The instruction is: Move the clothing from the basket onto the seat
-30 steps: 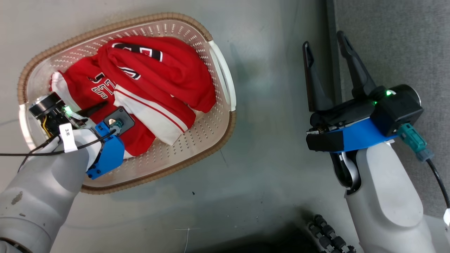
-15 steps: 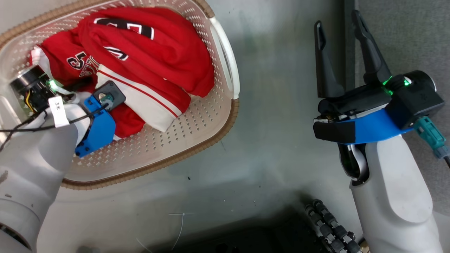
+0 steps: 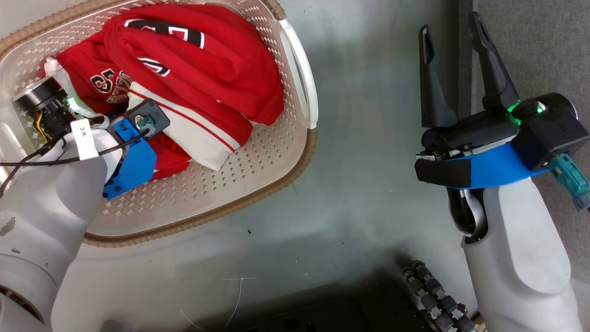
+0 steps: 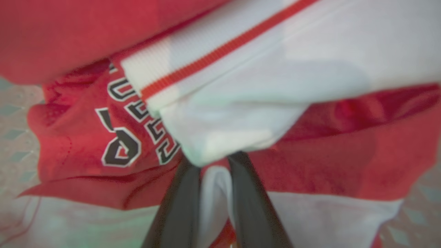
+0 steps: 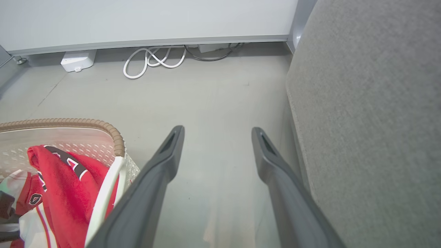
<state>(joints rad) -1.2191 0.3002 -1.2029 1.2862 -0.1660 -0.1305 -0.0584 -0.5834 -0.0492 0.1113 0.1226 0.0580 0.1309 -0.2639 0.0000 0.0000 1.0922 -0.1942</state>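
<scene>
Red clothing (image 3: 207, 69) lies in the basket (image 3: 272, 152). The left gripper (image 4: 213, 162) pinches just a thin bit of it, which may slip out when lifted. The right gripper (image 3: 451, 27) gapes wide, empty.

Left pincer (image 4: 214, 167) hides its tips under blurred clothing (image 4: 310, 155); the basket (image 3: 304, 92) is cropped.

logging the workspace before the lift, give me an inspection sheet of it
surface: grey floor, few dark specks
job's things: red-and-white clothing piled in the basket; grey seat at the robot's right
clutter: thin pale strand on the floor
grippers: left gripper pinches a white fold of clothing; right gripper open above the floor
cables: white cable coiled by the wall; black cable at the left wrist
surroundings: pale wall, white box at its foot
</scene>
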